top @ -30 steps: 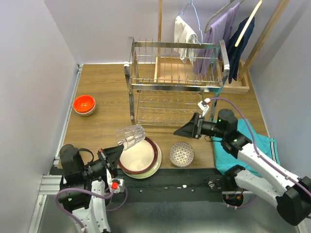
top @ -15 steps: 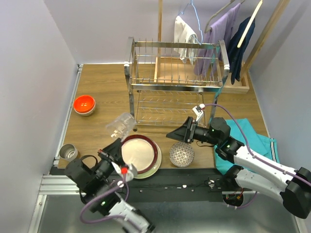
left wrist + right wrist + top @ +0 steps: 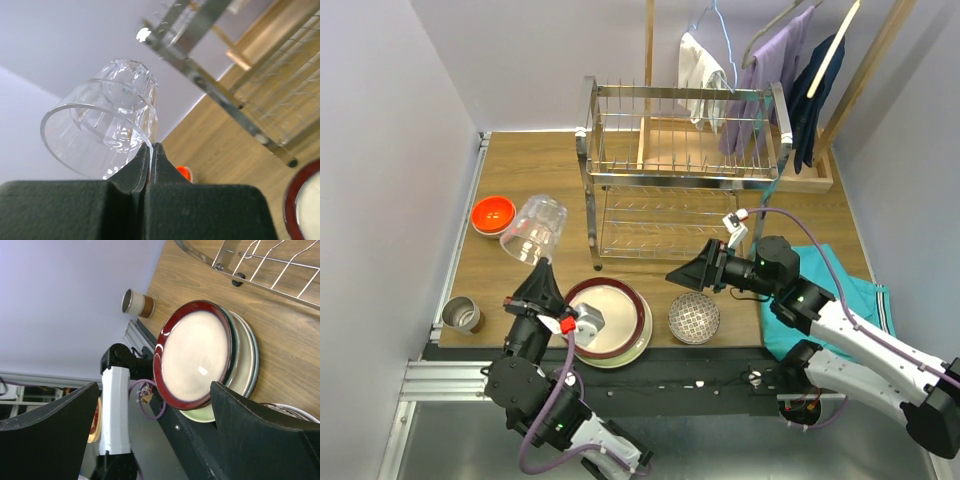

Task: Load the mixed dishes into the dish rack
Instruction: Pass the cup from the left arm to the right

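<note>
Pinches the clear glass (image 3: pixel 533 229) by its rim with the left jaws, shut narrow on the thin wall. Holds it high off the bench (image 3: pixel 540 170), tilted, mouth toward the wrist and base pointing up and away. Probably a hold chosen so as to tip it mouth-down into the dish rack (image 3: pixel 685 170). Hangs left of the rack's chrome corner post, near it but apart, with the orange bowl (image 3: pixel 493 214) just beside it in the top view, lower down on the wood.

Spreads the right jaws wide, gripping nothing, well above the bench between the rack's lower tier and the blue-white patterned bowl (image 3: pixel 694 317). Faces the stack of plates (image 3: pixel 610 322), dark-red-rimmed one on top, probably lined up as a coming pick.

Shows no dish in the rack as yet. Leaves the beige cup (image 3: pixel 461 314) standing at the near left edge. Puts the corner post and top rail between glass and upper tier, so calls for a lift over the rail or a way in through the open front of the lower tier. Risks a slip, with so slight a pinch on smooth glass. Behind the rack, a wooden hanger stand (image 3: pixel 810 178) hung with garments; at right, a teal cloth (image 3: pixel 845 295); neither in the way.
</note>
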{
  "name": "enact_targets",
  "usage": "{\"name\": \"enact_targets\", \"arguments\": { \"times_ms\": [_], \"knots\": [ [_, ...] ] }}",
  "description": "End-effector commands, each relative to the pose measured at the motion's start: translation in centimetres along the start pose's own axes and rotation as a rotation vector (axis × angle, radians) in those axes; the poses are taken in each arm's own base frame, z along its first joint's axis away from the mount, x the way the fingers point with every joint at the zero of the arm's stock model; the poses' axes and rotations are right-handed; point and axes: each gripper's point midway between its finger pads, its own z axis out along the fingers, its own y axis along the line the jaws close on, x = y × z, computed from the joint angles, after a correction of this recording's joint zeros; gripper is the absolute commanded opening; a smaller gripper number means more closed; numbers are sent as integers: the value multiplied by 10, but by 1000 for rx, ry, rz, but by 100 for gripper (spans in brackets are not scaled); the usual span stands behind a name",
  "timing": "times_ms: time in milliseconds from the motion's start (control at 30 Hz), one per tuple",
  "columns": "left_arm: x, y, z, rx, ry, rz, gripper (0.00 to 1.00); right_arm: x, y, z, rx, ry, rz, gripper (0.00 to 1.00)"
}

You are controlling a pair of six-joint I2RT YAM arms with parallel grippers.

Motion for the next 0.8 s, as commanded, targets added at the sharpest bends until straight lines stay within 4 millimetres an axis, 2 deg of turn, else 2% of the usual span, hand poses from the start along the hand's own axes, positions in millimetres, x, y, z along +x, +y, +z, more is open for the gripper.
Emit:
{"name": "enact_targets", "arguments": {
  "times_ms": [0, 33, 67, 100, 133, 167, 233, 267, 300, 367, 433, 467, 500, 533, 600, 667, 767],
  "knots": [
    [1, 85, -20, -427, 126, -56, 0, -4, -1, -10, 33, -29, -75, 100],
    [-6, 96, -26, -488, 143, -54, 0, -4, -1, -11, 41, -36, -51, 100],
    [4, 111, -29, -534, 190, -108, 0, -2, -8, -13, 69, -30, -31, 100],
    [8, 130, -40, -651, 220, -154, 0, -2, -13, -13, 87, -28, -20, 100],
    [-1, 139, -43, -689, 225, -139, 0, -5, -14, -13, 96, -39, -28, 100],
    [7, 152, -44, -719, 253, -160, 0, -7, -16, -12, 111, -46, -29, 100],
    [1, 183, -52, -847, 242, -169, 0, -9, -18, -7, 114, -51, -3, 100],
    [20, 206, -53, -900, 292, -216, 0, -9, -17, -5, 106, -47, 3, 100],
    [25, 218, -55, -939, 302, -240, 0, -16, -11, -4, 74, -78, -12, 99],
    [36, 248, -63, -1048, 295, -293, 0, -19, -18, -4, 92, -92, -11, 99],
    [42, 259, -64, -1080, 273, -313, 0, -21, -27, -8, 130, -97, -16, 99],
    [37, 265, -61, -1080, 237, -297, 0, -25, -26, -9, 130, -108, -26, 99],
    [37, 267, -58, -1063, 222, -286, 0, -21, -34, -12, 162, -87, -18, 99],
    [48, 265, -56, -1044, 227, -289, 0, -26, -35, -14, 169, -99, -34, 99],
    [50, 267, -50, -1012, 204, -237, 0, -32, -34, -16, 175, -111, -46, 99],
    [69, 267, -51, -1003, 236, -244, 0, -40, -36, -18, 187, -130, -58, 99],
    [75, 264, -49, -971, 266, -226, 0, -50, -36, -21, 199, -150, -67, 99]
  ]
}}
